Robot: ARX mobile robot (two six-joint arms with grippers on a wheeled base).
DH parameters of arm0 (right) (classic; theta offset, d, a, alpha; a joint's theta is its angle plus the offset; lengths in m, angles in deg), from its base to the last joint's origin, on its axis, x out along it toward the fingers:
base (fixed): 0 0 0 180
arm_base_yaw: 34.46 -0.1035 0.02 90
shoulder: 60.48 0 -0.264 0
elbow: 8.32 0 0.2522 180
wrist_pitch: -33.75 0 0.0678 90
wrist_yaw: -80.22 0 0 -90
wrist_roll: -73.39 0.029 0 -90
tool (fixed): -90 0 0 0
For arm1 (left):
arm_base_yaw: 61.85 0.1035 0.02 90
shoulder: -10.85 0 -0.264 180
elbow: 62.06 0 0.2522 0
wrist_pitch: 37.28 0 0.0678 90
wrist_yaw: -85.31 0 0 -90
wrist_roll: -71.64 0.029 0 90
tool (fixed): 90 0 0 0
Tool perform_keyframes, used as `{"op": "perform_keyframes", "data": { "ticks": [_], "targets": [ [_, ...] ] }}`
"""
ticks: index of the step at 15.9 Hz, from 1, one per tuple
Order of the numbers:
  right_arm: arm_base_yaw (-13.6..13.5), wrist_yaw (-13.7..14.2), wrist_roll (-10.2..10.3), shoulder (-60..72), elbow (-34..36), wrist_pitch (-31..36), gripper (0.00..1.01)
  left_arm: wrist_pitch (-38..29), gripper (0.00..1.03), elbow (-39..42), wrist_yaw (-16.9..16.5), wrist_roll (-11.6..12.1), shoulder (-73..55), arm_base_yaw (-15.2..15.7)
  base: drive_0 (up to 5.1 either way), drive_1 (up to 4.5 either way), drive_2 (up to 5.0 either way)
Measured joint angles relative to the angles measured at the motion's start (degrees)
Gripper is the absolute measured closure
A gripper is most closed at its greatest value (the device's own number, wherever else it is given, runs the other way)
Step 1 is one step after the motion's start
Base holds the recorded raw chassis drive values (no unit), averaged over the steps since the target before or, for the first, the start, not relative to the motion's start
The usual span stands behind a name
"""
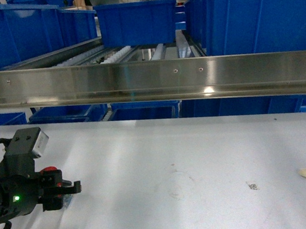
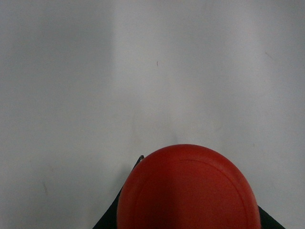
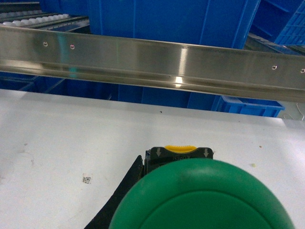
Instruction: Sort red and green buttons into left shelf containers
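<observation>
Carrying step: red button [image 2: 188,188] clamped in left gripper [image 1: 60,191], green button [image 3: 200,195] seemingly held in right jaws; both to be lifted level over steel rail [image 1: 149,76] toward left blue bin [image 1: 13,31].

Green button [image 3: 200,198]: round cap fills the lower view, right at the camera.
Base [image 3: 178,152]: dark block with a yellow tab, just beyond the cap.
Table [image 3: 71,138]: white, beneath.
Steel rail [image 3: 152,62]: across, ahead.
Blue bins [image 3: 167,19]: behind the rail.
</observation>
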Motion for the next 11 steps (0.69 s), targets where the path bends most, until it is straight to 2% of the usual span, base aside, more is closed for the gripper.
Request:
{"op": "perform_keyframes", "data": {
  "ticks": [3, 6, 7, 9, 11],
  "targets": [
    [0.0, -0.02, 0.0, 0.0, 0.0, 0.02, 0.74, -3.76, 0.79, 6.4, -4.13, 0.68, 11.13, 2.21, 0.0, 0.0, 0.0],
    [0.0, 0.0, 0.0, 0.0, 0.0, 0.02, 0.74, -5.77, 0.79, 14.47, -9.73, 1.22, 29.68, 7.74, 0.0, 0.0, 0.0],
    [0.0, 0.0, 0.0, 0.0, 0.0, 0.02, 0.74, -3.93, 0.79, 18.21, -13.29, 0.87, 37.75, 10.69, 0.0, 0.0, 0.0],
    [0.0, -0.02, 0.0, 0.0, 0.0, 0.02, 0.74, 2.51, 0.79, 22.97, -20.48, -1.66, 53.33, 16.0, 0.0, 0.0, 0.0],
    [0.0, 0.0, 0.0, 0.0, 0.0, 0.02, 0.74, 8.72, 0.79, 24.17, -28.0, -2.58, 68.52, 21.77, 0.0, 0.0, 0.0]
  ]
}}
